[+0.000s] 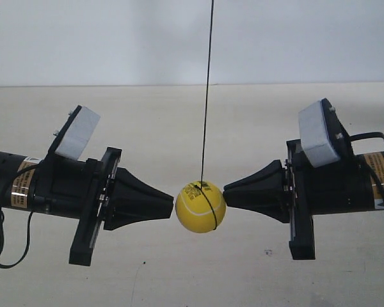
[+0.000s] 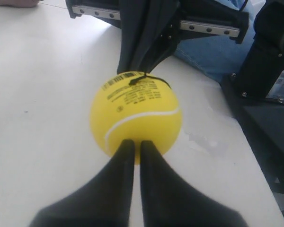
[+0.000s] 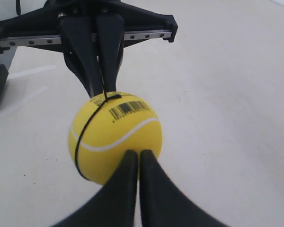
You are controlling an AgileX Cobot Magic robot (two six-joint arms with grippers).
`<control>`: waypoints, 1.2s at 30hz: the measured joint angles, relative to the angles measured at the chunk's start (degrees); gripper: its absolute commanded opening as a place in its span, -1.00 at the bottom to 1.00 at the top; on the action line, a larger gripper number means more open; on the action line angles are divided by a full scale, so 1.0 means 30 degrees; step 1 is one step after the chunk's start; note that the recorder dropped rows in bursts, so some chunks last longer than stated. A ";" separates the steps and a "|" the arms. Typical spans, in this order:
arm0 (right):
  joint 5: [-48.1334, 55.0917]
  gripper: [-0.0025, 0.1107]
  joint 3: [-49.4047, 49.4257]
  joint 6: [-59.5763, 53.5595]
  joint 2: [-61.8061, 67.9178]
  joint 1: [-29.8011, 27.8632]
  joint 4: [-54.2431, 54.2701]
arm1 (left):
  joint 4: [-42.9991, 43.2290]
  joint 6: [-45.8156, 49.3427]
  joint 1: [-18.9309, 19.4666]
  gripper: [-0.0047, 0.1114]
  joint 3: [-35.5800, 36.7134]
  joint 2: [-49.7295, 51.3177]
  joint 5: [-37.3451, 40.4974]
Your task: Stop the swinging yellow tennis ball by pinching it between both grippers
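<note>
Tennis ball [image 1: 200, 206], one, between two closed grippers: left gripper [image 2: 132, 143], right gripper [image 3: 138, 152].

Robotics lab bench. Evidence: bare off-white tabletop [image 1: 179, 275], plain white wall [image 1: 102, 38], yellow tennis ball [image 1: 200, 206] hanging by a string [image 1: 207, 96] between the arm at the exterior view's left [image 1: 45, 182] and the arm at the exterior view's right [image 1: 345, 185].

Left claw [image 2: 132, 150] and right claw [image 3: 134, 158] each have fingers drawn nearly together. In the exterior view they point level at each other, from left and right of centre.
</note>
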 measured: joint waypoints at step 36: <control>0.0498 -0.96 0.0000 0.0108 0.0000 -0.0027 -0.0046 | -0.0162 0.0156 -0.0850 -0.84 0.0000 0.0000 0.0000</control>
